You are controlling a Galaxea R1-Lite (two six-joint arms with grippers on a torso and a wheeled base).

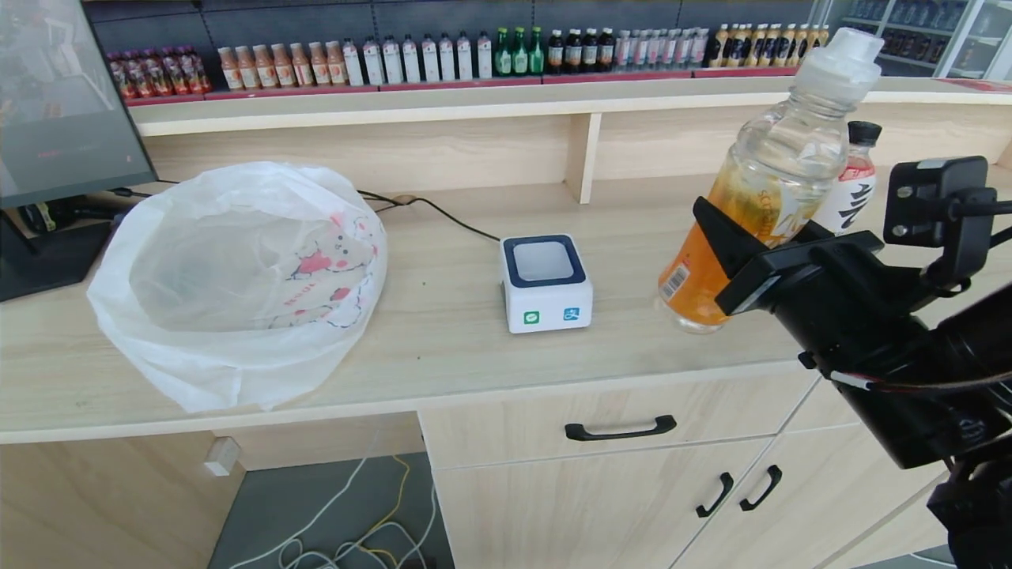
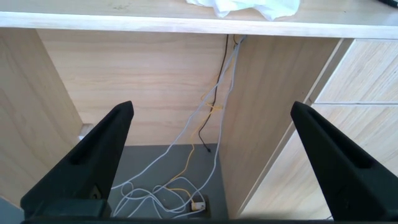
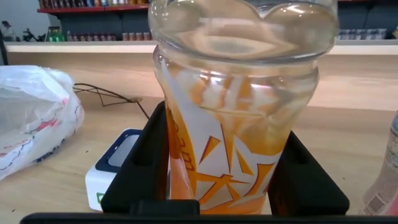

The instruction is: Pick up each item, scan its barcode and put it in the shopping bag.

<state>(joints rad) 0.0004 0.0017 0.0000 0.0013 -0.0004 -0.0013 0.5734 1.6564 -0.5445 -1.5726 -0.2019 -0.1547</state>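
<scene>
The robot is at the scanning step. The right gripper (image 1: 743, 237) has its fingers (image 1: 711, 225) clamped around the lower body of a drink bottle (image 1: 779, 150) with an orange label. It holds the bottle over the counter (image 1: 443, 348), just to the right of the white scanner (image 1: 545, 283). I cannot tell whether the bottle's base clears the counter top.

The bottle is tilted. Its long axis runs from the base, nearest the scanner, up to the white cap (image 1: 842, 59), which leans away to the robot's right. The barcode (image 1: 674, 282) sits low on the label, on the side turned towards the scanner. The scanner's window (image 1: 544, 261) faces upward, so the code is not yet over it.

As I judge it, the next move is to carry the bottle left and tip it until the barcode looks down onto the window. After that it goes on to the shopping bag (image 1: 237, 276), which lies slack with its mouth open at the counter's left, well apart from the scanner.

A second bottle (image 1: 858, 170) with a black cap stands just behind the held one.

The left gripper (image 2: 211, 109) is held higher than the counter's edge, its fingers spread wide around nothing.
</scene>
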